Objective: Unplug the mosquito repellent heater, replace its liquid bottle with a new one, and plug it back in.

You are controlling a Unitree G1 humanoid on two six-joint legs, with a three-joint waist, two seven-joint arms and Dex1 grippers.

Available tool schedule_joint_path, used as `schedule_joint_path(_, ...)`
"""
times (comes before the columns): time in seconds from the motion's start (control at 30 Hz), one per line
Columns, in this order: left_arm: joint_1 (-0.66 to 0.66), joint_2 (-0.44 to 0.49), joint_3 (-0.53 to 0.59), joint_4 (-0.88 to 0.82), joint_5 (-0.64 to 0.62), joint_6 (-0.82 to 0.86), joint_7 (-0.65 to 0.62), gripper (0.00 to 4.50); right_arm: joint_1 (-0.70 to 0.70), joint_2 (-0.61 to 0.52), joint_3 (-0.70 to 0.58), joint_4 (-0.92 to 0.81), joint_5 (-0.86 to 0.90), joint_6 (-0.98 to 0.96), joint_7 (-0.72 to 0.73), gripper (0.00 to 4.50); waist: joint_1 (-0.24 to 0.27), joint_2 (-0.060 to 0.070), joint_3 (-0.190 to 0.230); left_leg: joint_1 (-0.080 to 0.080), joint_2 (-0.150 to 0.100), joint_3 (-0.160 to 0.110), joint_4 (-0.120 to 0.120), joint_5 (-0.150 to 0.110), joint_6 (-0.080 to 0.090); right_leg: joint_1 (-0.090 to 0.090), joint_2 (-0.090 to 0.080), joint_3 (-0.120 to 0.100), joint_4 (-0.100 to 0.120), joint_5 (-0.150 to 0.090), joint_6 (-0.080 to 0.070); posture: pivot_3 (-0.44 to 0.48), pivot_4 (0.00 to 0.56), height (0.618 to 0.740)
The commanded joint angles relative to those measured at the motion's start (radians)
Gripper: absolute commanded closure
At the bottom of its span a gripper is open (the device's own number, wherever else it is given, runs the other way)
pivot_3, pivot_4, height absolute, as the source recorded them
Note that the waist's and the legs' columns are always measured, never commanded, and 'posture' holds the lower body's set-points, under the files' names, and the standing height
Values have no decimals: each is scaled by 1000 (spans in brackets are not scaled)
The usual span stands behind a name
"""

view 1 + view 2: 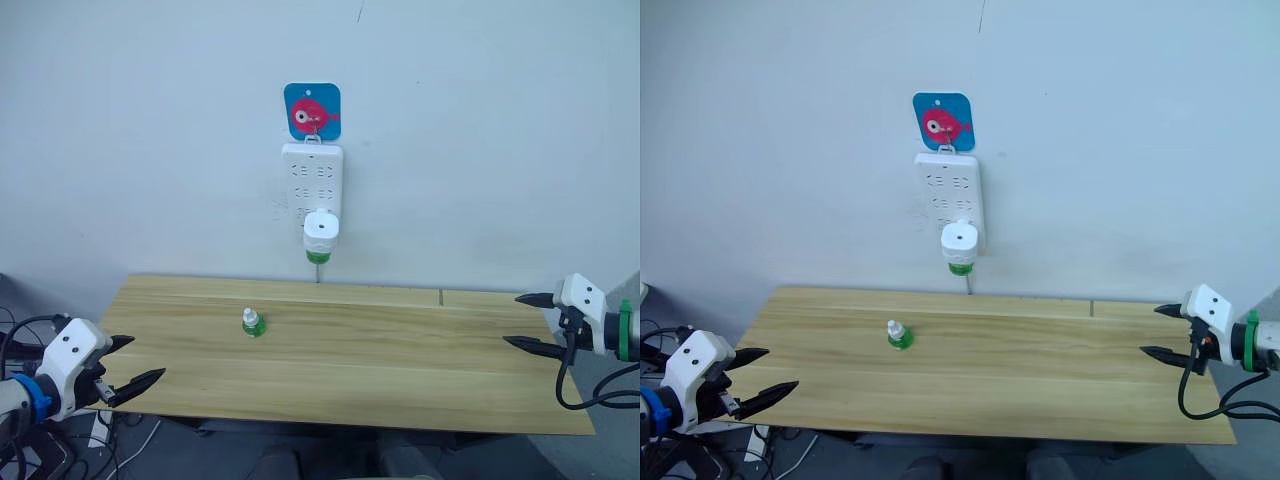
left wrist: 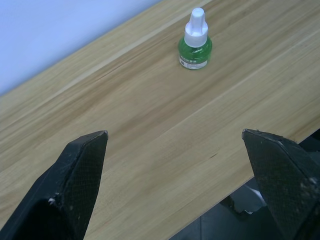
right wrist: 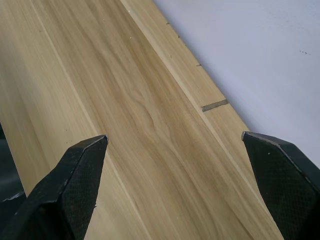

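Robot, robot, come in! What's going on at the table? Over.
Left gripper and right gripper open, holding nothing, at the table ends. Heater plugged into the power strip on the wall. New bottle upright on the table. Nothing blocking.

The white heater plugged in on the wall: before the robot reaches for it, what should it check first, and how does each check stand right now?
1. Mosquito repellent heater seated in the power strip: ok, still plugged in, green bottle under it.
2. New bottle ready on the table: ok, upright, cap on.
3. Left gripper free: ok, open, holding nothing, at the table's left edge.
4. Right gripper free: ok, open, holding nothing, at the table's right edge.
5. Path to heater: ok, nothing between grippers and wall.
6. Strip firmly fixed to the wall: cannot tell.
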Motion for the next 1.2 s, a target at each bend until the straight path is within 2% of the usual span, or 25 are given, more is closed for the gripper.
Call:
schedule_joint_path(0.03,-21,2,18,-2,0,-27,-9,0,-9,-21,-13,-41,6,8,10,14,0,0,0,0,0,0,0,0,0,0,0,0,0,0,0,83,18,740)
schedule_joint_path(0.57,-146,8,47,130,-53,-69,-116,0,32,-10,-38,-84,16,27,-13,14,-1,2,-9,1,0,0,1,0,0,0,1,0,1,0,0,54,11,740)
schedule_joint_path(0.9,-198,2,25,234,13,-189,-76,0,64,-5,-54,-124,31,47,-35,14,-5,4,-20,1,0,0,1,0,0,1,1,0,1,0,1,35,10,740)
schedule_joint_path(1.07,-258,-26,17,212,-42,-104,-59,0,87,8,-72,-183,50,89,-59,14,-6,5,-23,2,0,0,2,0,0,2,1,0,1,1,1,9,17,740)
schedule_joint_path(1.2,-350,-55,-20,136,-112,61,-30,0,150,25,-106,-392,132,217,-101,14,-5,4,-23,2,0,-1,2,0,0,2,1,0,2,1,1,-32,34,740)
